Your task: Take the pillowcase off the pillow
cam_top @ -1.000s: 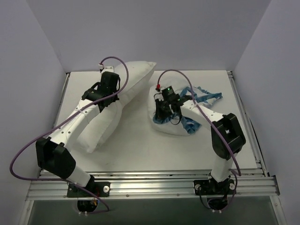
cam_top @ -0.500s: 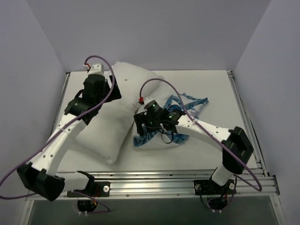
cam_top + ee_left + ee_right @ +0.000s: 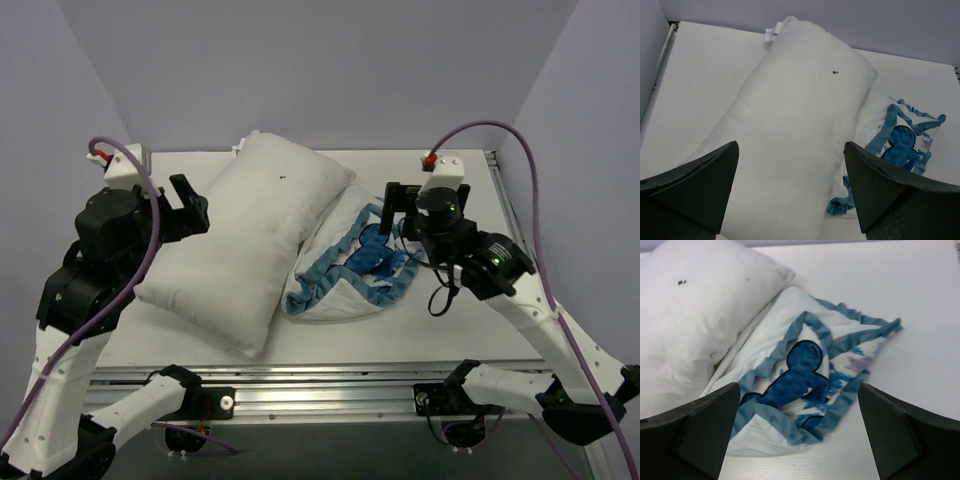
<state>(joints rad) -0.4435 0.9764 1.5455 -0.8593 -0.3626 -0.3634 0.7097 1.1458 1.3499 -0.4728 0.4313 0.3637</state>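
- Plump, smooth white pillow [image 3: 250,235] lies diagonally, left on the table [image 3: 430,325]
- Crumpled pillowcase [image 3: 350,272], teal ruffled trim, touches its right edge
- My left gripper [image 3: 791,146] and right gripper [image 3: 799,386] hang spread wide, holding nothing

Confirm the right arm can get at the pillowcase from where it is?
Probably yes. The right gripper is open and aimed at the pillowcase with nothing between them. The pillow lies along one side only, leaving the ruffled edge exposed.
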